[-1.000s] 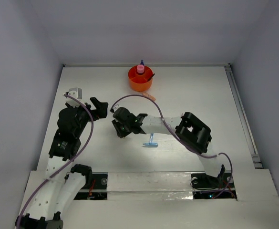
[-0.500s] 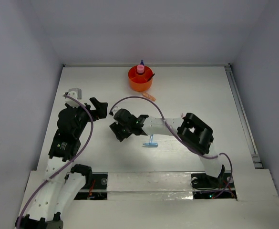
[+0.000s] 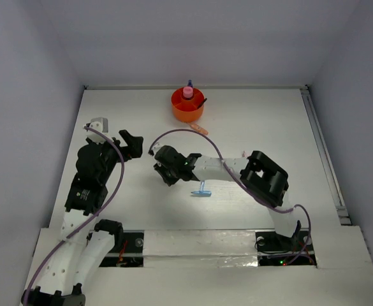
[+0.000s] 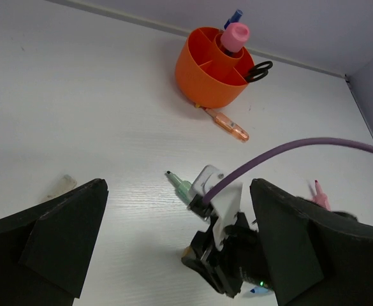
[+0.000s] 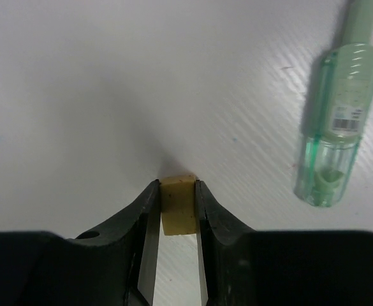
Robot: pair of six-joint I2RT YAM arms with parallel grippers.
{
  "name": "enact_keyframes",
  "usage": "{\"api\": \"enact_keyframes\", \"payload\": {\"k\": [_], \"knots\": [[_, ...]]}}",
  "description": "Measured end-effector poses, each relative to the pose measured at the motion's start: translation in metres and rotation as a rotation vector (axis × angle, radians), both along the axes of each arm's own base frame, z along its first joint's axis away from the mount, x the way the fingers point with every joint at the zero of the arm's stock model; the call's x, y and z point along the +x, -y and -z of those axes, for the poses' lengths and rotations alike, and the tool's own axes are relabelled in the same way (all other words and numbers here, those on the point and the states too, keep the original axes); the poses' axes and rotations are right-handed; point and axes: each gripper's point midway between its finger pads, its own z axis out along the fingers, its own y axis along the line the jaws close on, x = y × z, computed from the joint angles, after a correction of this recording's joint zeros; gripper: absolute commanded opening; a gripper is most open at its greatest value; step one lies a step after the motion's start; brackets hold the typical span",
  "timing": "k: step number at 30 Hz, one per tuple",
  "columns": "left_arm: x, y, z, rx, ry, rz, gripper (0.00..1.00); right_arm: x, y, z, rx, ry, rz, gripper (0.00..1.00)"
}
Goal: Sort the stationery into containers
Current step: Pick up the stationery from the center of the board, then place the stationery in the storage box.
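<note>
Since the earlier overhead frames the right gripper point(image 5: 176, 191) has been shifted slightly toward the right of centre. Its jaws, seemingly wider half a second ago, are now pinched on the tan eraser cube point(image 5: 177, 205) at lower centre of the right wrist view (whether the cube is touching the table point(image 3: 269, 127) cannot be told). The left gripper point(image 3: 116, 132) is seen unchanged at the left, jaws spread wide with nothing between them. From overhead the eraser is hidden beneath the right gripper. The green piece point(image 5: 336, 137) is cut off at the upper right edge of the wrist view. The orange tub point(image 3: 187, 115) is seen unmoved at upper centre.
</note>
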Motion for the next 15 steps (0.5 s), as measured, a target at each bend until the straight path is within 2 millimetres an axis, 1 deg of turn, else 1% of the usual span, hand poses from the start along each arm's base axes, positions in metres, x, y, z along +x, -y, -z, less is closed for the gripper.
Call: {"api": "enact_keyframes", "payload": {"k": [2, 3, 4, 5, 7, 8, 10, 12, 14, 15], "knots": [[0.0, 0.0, 0.0, 0.0, -0.001, 0.0, 0.93, 0.01, 0.006, -0.006, 0.008, 0.006, 0.023, 0.12], [0.0, 0.0, 0.0, 0.0, -0.001, 0.0, 0.93, 0.021, 0.009, -0.013, 0.02, 0.017, 0.045, 0.12], [0.0, 0.0, 0.0, 0.0, -0.001, -0.001, 0.93, 0.036, 0.012, -0.023, 0.04, 0.037, 0.072, 0.12], [0.0, 0.0, 0.0, 0.0, -0.001, -0.001, 0.93, 0.053, 0.015, -0.034, 0.066, 0.064, 0.099, 0.12], [0.0, 0.0, 0.0, 0.001, -0.001, -0.003, 0.93, 0.094, 0.024, -0.061, 0.124, 0.135, 0.162, 0.12], [0.0, -0.001, 0.0, 0.001, -0.001, -0.003, 0.93, 0.12, 0.031, -0.078, 0.161, 0.18, 0.198, 0.12], [0.0, -0.001, 0.0, 0.001, -0.001, -0.003, 0.93, 0.159, 0.044, -0.107, 0.21, 0.256, 0.245, 0.12], [0.001, 0.0, 0.002, 0.002, -0.005, -0.004, 0.92, 0.196, 0.063, -0.136, 0.243, 0.34, 0.29, 0.12], [0.002, 0.0, 0.003, 0.003, -0.012, -0.003, 0.92, 0.227, 0.075, -0.163, 0.266, 0.425, 0.311, 0.12], [0.003, 0.0, 0.004, 0.004, -0.016, -0.003, 0.92, 0.238, 0.078, -0.174, 0.274, 0.46, 0.313, 0.12]]}}
